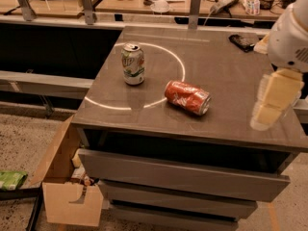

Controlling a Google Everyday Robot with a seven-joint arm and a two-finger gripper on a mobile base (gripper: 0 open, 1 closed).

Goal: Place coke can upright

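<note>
The red coke can (pixel 187 97) lies on its side near the middle of the grey cabinet top (pixel 226 71), with its silver end facing right and front. A green-and-white soda can (pixel 133 64) stands upright to its left. My gripper (pixel 275 101), pale yellow under the white arm, hangs at the right edge of the top. It is well to the right of the coke can, does not touch it and holds nothing that I can see.
A white ring of light reflects on the top around the green-and-white can. A dark flat object (pixel 242 42) lies at the back right. Grey drawers (pixel 183 177) sit below the top. A cardboard box (pixel 67 196) stands on the floor at the left, and a cluttered workbench (pixel 159 4) runs behind.
</note>
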